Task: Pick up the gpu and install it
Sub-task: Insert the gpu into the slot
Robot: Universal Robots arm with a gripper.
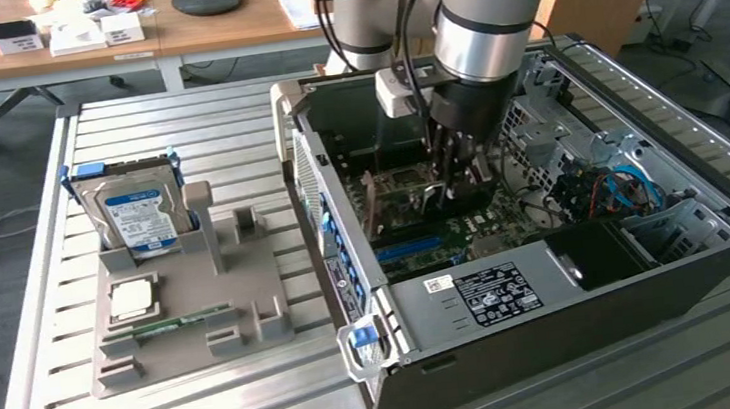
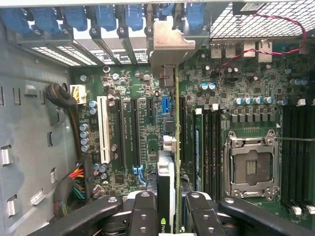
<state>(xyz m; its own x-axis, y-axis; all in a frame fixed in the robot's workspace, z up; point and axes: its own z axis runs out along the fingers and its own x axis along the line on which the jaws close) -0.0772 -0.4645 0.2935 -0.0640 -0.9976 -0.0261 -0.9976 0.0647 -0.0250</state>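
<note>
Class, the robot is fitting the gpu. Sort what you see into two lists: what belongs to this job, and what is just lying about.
Belongs to the job: gpu, held edge-on in the gripper; motherboard; case.

Lying about: hard drive, processor and memory stick, all on the grey holder beside the case.

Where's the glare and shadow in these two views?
Exterior view: bright daylight on the slatted table, while the case interior under the arm sits darker around the hand. Wrist view: the bracket of the gpu glares pale, the case's side wall is washed grey, and the fingers read near black.
</note>
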